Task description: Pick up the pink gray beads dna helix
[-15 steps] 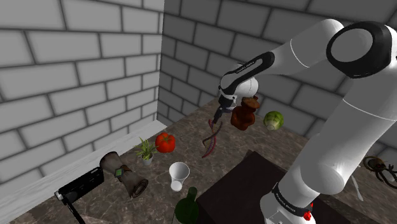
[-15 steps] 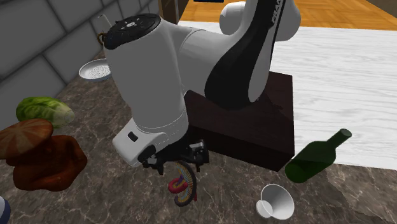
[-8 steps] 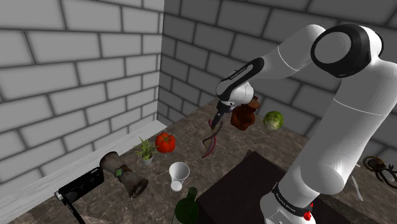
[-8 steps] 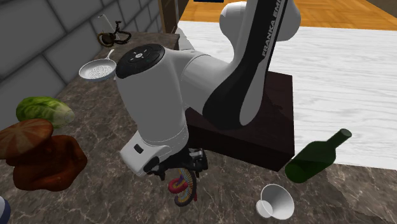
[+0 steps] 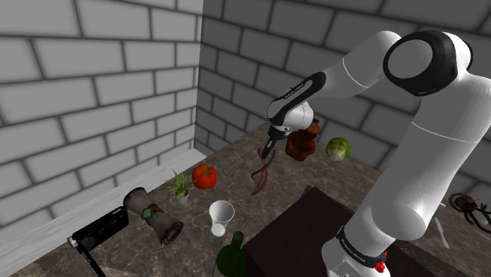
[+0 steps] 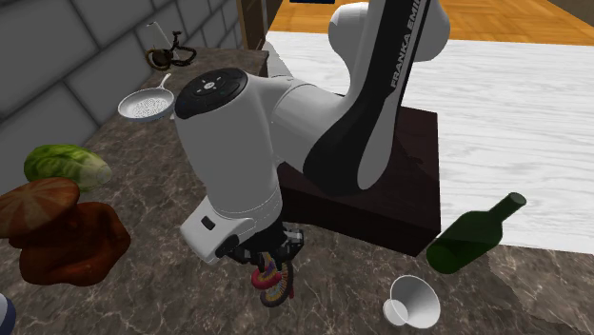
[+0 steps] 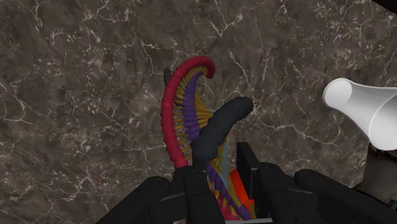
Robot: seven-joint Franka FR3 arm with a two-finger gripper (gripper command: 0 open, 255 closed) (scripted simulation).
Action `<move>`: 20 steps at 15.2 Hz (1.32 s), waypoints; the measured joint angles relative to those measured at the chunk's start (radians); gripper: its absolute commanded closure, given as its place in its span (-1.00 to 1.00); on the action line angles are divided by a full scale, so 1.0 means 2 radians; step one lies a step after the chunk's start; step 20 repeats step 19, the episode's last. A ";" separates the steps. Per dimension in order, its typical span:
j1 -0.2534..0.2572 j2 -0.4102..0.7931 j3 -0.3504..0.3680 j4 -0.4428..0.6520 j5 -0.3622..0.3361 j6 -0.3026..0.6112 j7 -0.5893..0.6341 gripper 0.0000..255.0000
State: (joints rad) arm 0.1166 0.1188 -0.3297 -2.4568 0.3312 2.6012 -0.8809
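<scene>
The bead DNA helix [image 7: 168, 114] has a pinkish-red strand, a dark grey strand and coloured rungs, and it stands upright on the marble counter. My black gripper [image 7: 219, 184] is shut on the helix's upper end, one finger on each side of the twisted strands. In the shoulder view the helix [image 5: 260, 169] hangs down from the gripper [image 5: 270, 145] near the middle of the counter. The second exterior view has the gripper [image 6: 269, 255] under the white wrist, clasping the helix [image 6: 271, 281] from above.
A white cup [image 5: 221, 216] lies close by on the counter, with a green bottle [image 5: 231, 256] in front of it. A tomato [image 5: 204, 175], a small plant [image 5: 180, 186], a brown lump [image 5: 301, 142] and a cabbage [image 5: 338, 148] ring the spot. The dark stand [image 5: 307, 224] sits at the lower right.
The fingers have come together on the helix's upper end. The arm dropped a little a second ago and has stayed put since.
</scene>
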 measured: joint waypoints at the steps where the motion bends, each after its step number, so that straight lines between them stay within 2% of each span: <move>1: 0.000 0.000 0.000 0.000 0.000 0.000 0.000 1.00; 4: 0.001 -0.003 -0.001 0.000 -0.003 -0.003 0.003 1.00; 16: 0.002 -0.073 -0.010 0.011 -0.070 -0.076 0.058 1.00; 20: 0.001 -0.087 -0.010 0.017 -0.081 -0.093 0.068 1.00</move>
